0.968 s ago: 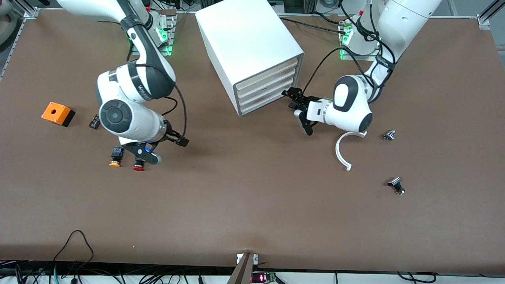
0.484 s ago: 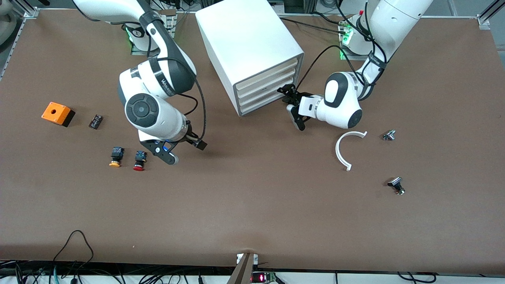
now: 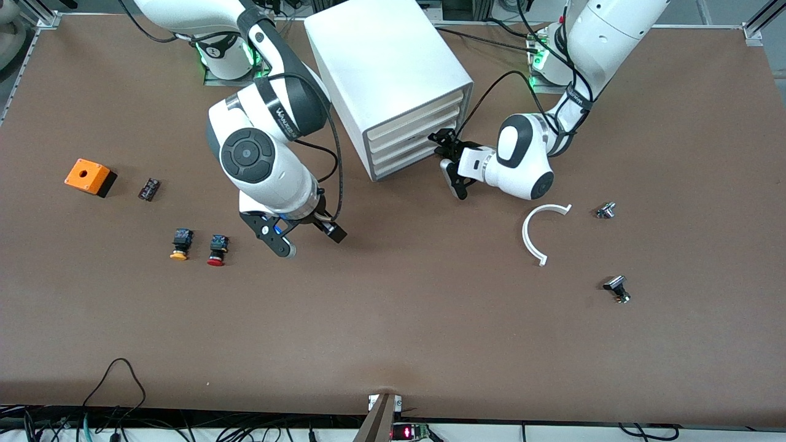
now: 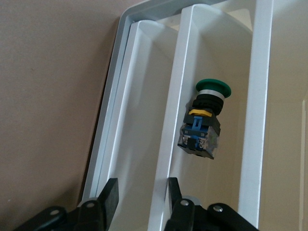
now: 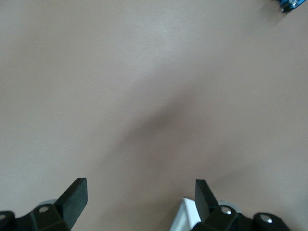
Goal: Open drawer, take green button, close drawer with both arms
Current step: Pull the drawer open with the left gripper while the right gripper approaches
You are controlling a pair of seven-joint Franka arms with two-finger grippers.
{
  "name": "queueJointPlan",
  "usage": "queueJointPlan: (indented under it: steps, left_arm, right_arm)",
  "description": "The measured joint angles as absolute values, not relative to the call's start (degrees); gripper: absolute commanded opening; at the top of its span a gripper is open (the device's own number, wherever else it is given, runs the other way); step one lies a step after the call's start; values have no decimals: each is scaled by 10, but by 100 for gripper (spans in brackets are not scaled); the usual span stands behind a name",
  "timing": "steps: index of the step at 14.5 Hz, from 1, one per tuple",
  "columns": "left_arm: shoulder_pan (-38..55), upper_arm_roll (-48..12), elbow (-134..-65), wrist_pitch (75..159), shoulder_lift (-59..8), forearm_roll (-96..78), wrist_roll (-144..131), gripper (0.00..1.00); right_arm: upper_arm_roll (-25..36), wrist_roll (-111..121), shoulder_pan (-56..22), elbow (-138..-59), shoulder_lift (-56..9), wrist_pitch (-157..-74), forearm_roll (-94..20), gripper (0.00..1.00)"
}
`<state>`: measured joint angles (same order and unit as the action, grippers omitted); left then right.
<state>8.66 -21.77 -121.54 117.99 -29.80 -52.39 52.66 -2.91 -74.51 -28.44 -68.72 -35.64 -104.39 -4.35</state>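
Button (image 4: 206, 121) shows through drawer (image 4: 144, 115) front — left claw (image 4: 139, 199) half cut off.

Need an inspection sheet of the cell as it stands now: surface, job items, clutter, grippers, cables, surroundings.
Surface: brown table, flat, no spills seen.
Job's things: white cabinet; lowest drawer looks barely open; green button lies inside a tray.
Clutter: orange box, yellow button, red button, small black part, white curved piece, two metal parts.
Grippers: left gripper at the lowest drawer's front edge, fingers straddling a rim; right gripper open over bare table.
Cables: along the camera-side table edge.
Surroundings: aluminium frame.
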Motion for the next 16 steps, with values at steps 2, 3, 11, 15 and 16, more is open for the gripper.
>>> queueJointPlan:
  steps: [2, 3, 11, 15, 16]
  left_arm:
    - [87, -219, -1215, 1180, -298, -529, 528, 50]
    - [88, -219, -1215, 1180, -298, -533, 530, 51]
    - [94, -231, -1216, 1188, -299, -548, 568, 0]
    - [91, -231, -1217, 1185, -301, -551, 591, 0]
    - [90, -231, -1217, 1185, -301, -551, 592, 0]
  right_arm:
    - [-29, -770, -292, -660, -371, -1045, -43, 99]
    - [-29, -780, -297, -650, -376, -1046, -44, 99]
    - [-29, -866, -320, -622, -386, -1100, -76, 99]
    - [-29, -906, -333, -619, -396, -1126, -81, 99]
    - [-29, -916, -336, -615, -401, -1132, -81, 99]
